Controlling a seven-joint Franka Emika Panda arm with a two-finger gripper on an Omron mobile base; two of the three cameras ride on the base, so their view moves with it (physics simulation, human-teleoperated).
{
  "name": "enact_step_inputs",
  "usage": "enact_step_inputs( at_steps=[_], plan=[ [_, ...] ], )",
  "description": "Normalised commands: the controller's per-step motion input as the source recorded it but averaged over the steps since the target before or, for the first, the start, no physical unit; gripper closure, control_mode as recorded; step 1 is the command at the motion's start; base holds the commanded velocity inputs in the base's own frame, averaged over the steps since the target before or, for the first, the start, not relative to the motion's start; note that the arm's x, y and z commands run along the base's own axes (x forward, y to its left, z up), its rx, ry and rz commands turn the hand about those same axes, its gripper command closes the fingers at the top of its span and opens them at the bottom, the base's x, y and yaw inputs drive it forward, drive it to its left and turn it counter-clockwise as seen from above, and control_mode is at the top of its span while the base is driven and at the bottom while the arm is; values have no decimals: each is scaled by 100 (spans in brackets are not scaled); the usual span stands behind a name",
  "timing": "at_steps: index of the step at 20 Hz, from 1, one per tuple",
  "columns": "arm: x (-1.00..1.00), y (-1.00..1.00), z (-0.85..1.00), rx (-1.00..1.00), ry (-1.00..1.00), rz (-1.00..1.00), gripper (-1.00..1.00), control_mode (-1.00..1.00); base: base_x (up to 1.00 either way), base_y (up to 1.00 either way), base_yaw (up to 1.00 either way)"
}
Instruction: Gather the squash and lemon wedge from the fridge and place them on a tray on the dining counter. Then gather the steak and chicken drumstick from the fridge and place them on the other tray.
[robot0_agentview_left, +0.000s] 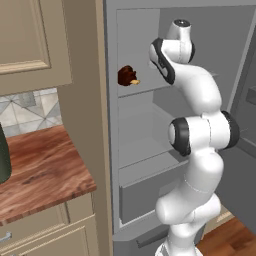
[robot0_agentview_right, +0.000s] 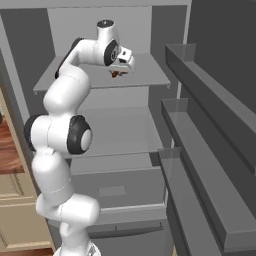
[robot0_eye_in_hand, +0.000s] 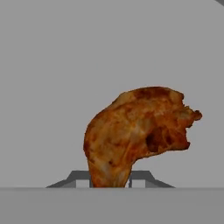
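The chicken drumstick (robot0_eye_in_hand: 140, 133) lies on the upper shelf (robot0_agentview_right: 145, 75) of the fridge (robot0_agentview_left: 112, 150); the tool's open fingers sit around its narrow bone end. Probably light, stiff, slightly greasy, so that thin end suits gripping
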Motion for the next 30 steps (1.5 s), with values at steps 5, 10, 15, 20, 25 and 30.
enact_step_inputs(
  at_steps=[5, 10, 15, 20, 25, 30],
  plan=[
    [-42, -9, 0, 13, -9, 0, 100, -100, 0, 0, 0],
    [-63, -6, -10, 8, -17, 0, 100, -100, 0, 0, 0],
    [-87, 0, -4, 8, -23, 0, 100, -100, 0, 0, 0],
    [-100, 0, 3, 5, -11, 0, 100, -100, 0, 0, 0],
    [-100, 0, 11, 1, -4, 0, 100, -100, 0, 0, 0],
    [-100, 1, 0, 0, -6, -1, 100, -100, 0, 0, 0]
  ],
)
